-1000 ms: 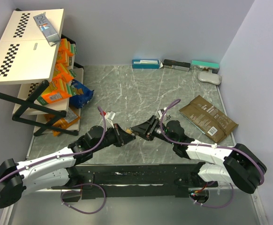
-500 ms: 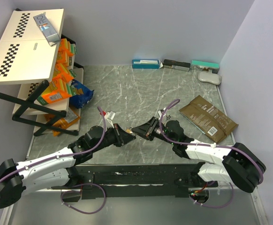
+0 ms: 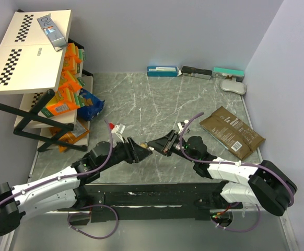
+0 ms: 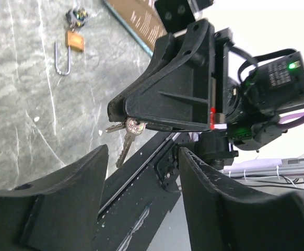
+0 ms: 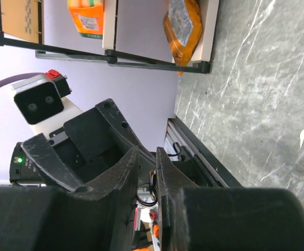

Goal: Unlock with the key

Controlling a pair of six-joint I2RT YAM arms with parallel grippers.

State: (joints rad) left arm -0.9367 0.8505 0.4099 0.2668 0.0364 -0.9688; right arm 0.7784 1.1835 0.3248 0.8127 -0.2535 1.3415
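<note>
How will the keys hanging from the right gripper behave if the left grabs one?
Probably floppy: the keys dangle loosely from the shut right gripper, so they'd likely swing or twist when touched. Thin, flat metal, so possibly slippery for the open left gripper.

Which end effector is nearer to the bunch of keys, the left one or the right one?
Right. The right end effector grips the keys, which hang from its tips. The left end effector is open and faces them without touching.
</note>
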